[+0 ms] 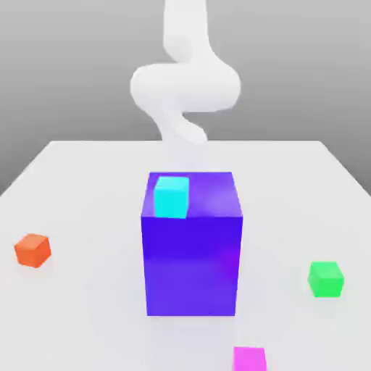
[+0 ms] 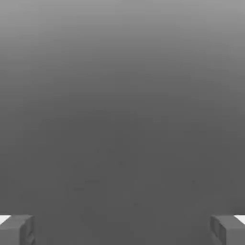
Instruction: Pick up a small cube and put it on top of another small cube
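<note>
An orange cube (image 1: pixel 32 250) sits near the table's (image 1: pixel 87 181) left edge in the exterior view. A big blue-violet block (image 1: pixel 192 261) stands mid-table, a cyan cube (image 1: pixel 172 196) on its top. The small magenta cube (image 1: pixel 249 359) lies by the near edge, a green cube (image 1: pixel 325 279) near the right edge. The gripper (image 2: pixel 122 229) is spread wide, holding nothing.

Magenta cube (image 1: pixel 250 359) cut off by edge

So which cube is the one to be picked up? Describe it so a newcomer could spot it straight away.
Start at the big blue-violet block in the middle of the white table, with a cyan cube on top. Look in front of it, at the exterior view's bottom edge, slightly right: the small magenta cube sits there. The other loose cubes are orange and green.
</note>
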